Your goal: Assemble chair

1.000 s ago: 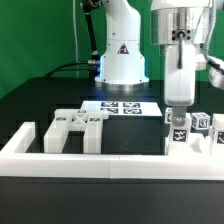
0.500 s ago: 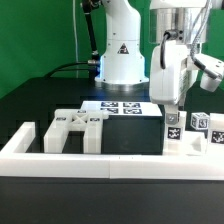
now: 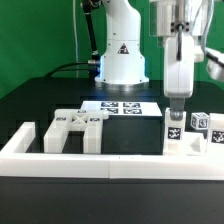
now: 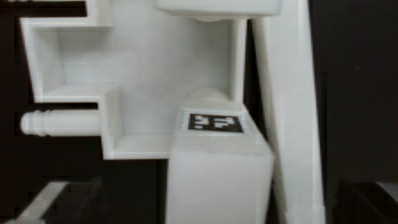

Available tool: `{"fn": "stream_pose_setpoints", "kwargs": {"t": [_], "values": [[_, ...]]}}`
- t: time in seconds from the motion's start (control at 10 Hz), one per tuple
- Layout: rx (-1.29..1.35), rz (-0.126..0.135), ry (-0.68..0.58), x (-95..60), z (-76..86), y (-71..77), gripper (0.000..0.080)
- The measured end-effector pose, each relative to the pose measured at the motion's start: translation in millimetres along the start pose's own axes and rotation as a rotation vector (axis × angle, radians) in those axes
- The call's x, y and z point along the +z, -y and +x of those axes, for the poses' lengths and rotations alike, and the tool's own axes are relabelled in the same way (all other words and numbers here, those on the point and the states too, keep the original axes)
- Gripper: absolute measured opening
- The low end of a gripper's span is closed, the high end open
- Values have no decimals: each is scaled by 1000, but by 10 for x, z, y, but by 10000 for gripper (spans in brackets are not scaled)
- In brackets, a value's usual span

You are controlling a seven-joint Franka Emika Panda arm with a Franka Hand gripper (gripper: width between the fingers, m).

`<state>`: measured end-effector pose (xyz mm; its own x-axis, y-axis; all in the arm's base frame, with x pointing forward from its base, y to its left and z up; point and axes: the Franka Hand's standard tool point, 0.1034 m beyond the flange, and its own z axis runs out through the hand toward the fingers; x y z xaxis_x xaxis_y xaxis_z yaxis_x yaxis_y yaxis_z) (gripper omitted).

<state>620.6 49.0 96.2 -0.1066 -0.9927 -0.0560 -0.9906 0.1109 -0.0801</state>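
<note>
The white blocky plastic chair parts [image 3: 75, 125] lie in two groups on the black table [image 3: 40, 95] behind the long white border wall [image 3: 100, 162]. One group is a notched cluster toward the exterior view's left, and the other, at its right, shows at least three black-and-white square tags [image 3: 176, 131]. The gripper [image 3: 177, 103] hangs just above the right group, and I cannot tell how its jaws stand.

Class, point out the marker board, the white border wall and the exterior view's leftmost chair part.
marker board [image 3: 122, 108], exterior view, middle of its tagged face.
white border wall [image 3: 100, 162], exterior view, top of the front rail.
leftmost chair part [image 3: 72, 124], exterior view, its top face.
</note>
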Motion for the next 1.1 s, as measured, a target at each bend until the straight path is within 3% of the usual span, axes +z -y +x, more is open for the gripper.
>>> {"fn": "stream_pose_setpoints", "kwargs": {"t": [0.7,0.9,1.1], "values": [[-10,-1,3,-20,-14,-17,648],[-147,-21,10,-51,19,-50,648],[-173,-20,10,-47,20,-53,648]]}}
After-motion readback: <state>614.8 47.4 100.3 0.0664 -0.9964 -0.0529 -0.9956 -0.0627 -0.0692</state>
